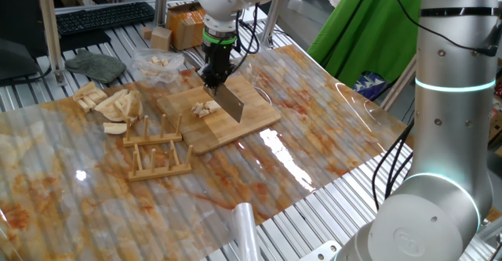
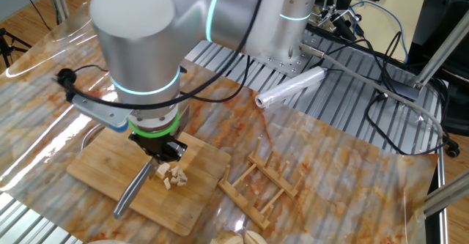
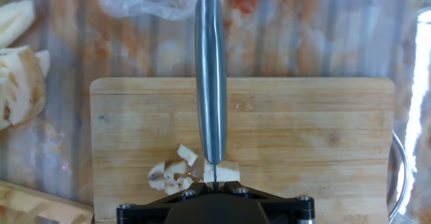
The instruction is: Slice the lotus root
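Lotus root (image 3: 176, 174), cut into small pale bits, sits lower center of hand view on board (image 3: 316, 150), just left of knife (image 3: 211, 83). Gripper (image 1: 215, 74) clenched on knife, blade down on board. Rack (image 1: 157, 153) lower left of board, slices heap (image 1: 110, 104) far left w/ bag (image 1: 157, 63) above.

Knife (image 3: 211, 83) over lotus root (image 3: 180, 173) on board (image 3: 310, 143)

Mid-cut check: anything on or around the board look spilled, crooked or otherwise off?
Nothing alarming. The knife is down among the lotus root bits on the bamboo board, which lies flat. The orange-brown on the table cover is just its marble pattern.
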Tool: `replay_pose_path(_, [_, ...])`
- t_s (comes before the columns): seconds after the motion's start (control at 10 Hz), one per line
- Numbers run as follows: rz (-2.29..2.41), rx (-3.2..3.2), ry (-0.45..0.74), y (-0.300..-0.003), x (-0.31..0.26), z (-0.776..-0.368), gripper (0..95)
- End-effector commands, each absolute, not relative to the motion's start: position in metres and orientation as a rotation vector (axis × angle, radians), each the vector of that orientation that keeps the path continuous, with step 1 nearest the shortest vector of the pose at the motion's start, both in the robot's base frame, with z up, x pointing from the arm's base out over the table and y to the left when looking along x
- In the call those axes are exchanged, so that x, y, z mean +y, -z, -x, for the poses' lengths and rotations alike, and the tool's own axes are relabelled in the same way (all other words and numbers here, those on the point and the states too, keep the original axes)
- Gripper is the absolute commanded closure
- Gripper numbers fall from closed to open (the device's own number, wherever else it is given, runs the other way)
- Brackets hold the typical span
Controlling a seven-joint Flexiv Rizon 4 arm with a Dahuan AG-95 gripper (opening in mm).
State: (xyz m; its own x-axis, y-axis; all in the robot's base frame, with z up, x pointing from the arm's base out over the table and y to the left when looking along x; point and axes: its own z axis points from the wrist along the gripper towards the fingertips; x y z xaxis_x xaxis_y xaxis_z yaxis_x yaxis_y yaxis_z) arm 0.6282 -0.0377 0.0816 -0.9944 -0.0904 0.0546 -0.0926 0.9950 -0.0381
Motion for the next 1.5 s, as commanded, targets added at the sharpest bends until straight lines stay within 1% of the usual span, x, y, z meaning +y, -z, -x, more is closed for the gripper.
replay_pose_path(0.1, [-0.130, -3.085, -0.058, -0.082, -0.038, -0.630, 95.0])
replay_pose_path(0.6, [-0.121, -3.087, -0.067, -0.082, -0.038, -0.630, 95.0])
replay_pose_path(0.8, [-0.116, -3.095, -0.057, -0.088, -0.040, -0.623, 95.0])
replay_pose_path(1.2, [-0.116, -3.105, -0.051, -0.080, -0.040, -0.617, 95.0])
replay_pose_path(1.5, [-0.110, -3.104, -0.049, -0.080, -0.041, -0.616, 95.0])
